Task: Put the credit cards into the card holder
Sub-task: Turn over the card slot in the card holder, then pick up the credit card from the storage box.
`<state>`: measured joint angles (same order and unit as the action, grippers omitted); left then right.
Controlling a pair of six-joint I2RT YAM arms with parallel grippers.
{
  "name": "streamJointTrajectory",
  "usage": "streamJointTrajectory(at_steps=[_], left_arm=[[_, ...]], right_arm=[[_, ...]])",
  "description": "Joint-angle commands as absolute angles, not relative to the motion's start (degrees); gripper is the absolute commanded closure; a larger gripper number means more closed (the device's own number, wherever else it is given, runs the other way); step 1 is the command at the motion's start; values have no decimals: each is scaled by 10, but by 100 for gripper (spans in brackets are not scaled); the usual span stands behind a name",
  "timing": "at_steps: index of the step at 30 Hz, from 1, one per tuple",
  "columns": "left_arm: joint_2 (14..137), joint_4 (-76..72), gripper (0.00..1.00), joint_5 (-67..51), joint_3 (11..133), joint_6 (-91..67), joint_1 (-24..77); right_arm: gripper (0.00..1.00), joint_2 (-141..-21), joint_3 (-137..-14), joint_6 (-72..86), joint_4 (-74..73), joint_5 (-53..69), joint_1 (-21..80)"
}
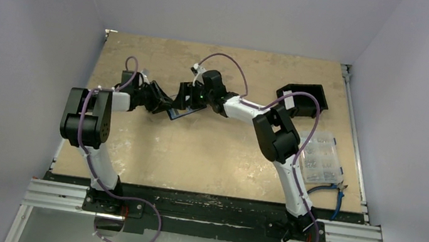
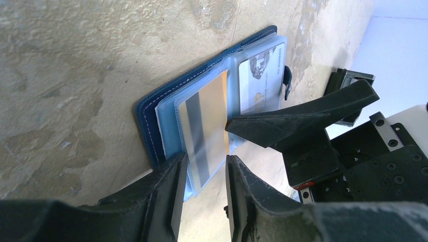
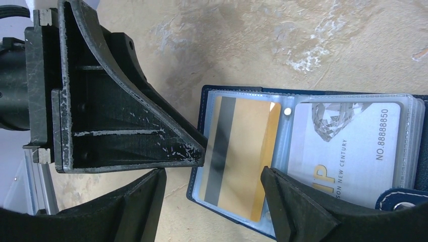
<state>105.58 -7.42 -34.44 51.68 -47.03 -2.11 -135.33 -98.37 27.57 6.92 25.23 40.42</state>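
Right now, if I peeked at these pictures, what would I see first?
An open navy-blue card holder lies in the middle of the tan table. A gold card and a white card show in its clear sleeves. The left pincer and the right pincer, both black, crowd in over it from opposite sides.

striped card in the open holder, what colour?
Gold card with a dark stripe, sleeved in the card holder; clearest in the right wrist view.
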Motion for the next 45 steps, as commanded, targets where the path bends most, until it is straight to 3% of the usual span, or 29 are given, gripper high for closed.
streamJointTrajectory(at_steps=[1,8,21,38,42,45], left_arm=[[1064,-126,64,-366,527,-491,-5],[1049,-149,69,-370,534,-513,15],[1058,-155,69,-373,571,-532,30],[1134,-168,68,-374,631,-543,57],[1160,-169,65,-370,661,-550,68],[1189,-131,57,-371,704,-539,79]], right_arm=[[21,-1366,-986,270,29,256,405],[20,-1363,-979,277,49,272,406],[14,-1328,-981,282,25,250,406],[12,-1230,-998,251,-115,101,391],[12,-1169,-980,225,-137,86,361],[11,-1109,-934,174,-160,27,319]])
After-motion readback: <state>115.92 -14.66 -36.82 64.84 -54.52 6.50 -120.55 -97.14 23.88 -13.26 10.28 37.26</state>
